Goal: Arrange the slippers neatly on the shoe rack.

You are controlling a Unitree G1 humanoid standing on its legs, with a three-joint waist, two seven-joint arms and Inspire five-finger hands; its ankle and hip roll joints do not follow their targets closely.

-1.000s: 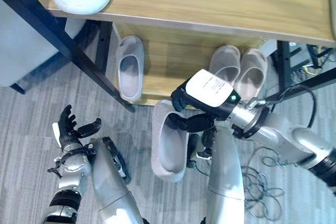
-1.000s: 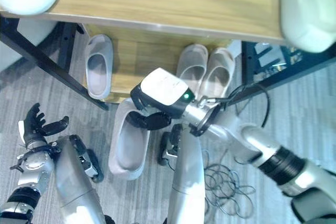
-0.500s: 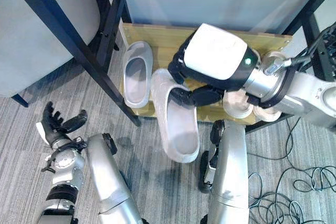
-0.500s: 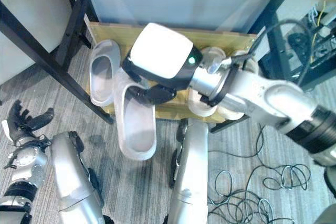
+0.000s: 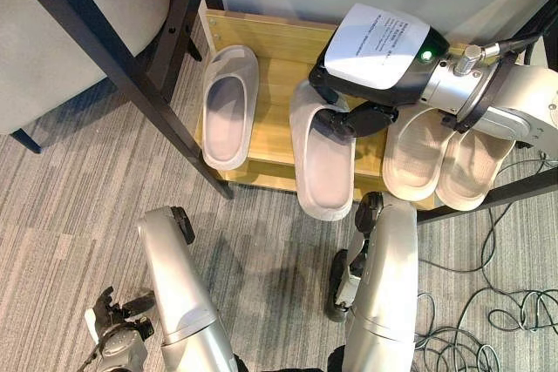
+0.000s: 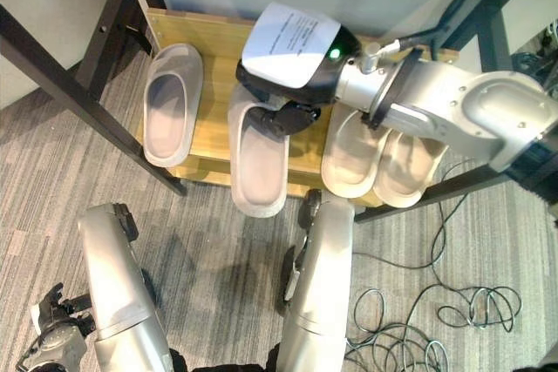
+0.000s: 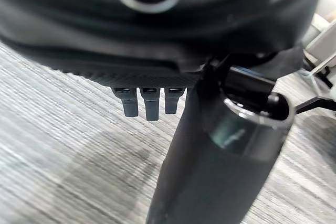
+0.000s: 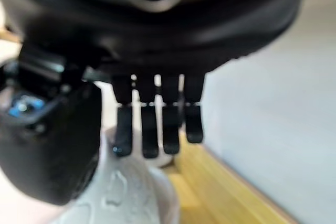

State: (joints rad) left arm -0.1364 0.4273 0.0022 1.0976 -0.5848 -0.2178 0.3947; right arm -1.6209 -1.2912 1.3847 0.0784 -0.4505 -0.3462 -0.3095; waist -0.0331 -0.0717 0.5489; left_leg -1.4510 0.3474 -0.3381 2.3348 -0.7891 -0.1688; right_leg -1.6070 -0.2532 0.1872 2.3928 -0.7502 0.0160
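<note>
Right wrist view: my right hand has its fingers curled down onto the pale, rounded upper of the grey foam slipper, thumb on the near side; I read it as clamped on that slipper.
Left hand: my left hand hangs low by the grey carpet floor, idle; its fingers are spread open.
Held slipper: the grey foam slipper sits under my right hand, toe end on the board, heel hanging past the near edge.
Progress: I judge it nearly placed; it needs pushing further in and releasing.
Wooden bottom shelf of the black-framed shoe rack: a matching grey slipper lies well to the left of my hand, fully on the board.
Beige slipper pair: just right of my hand, side by side, heels overhanging slightly.
Look: smooth, one-piece, closed-toed slides, soft-looking.
</note>
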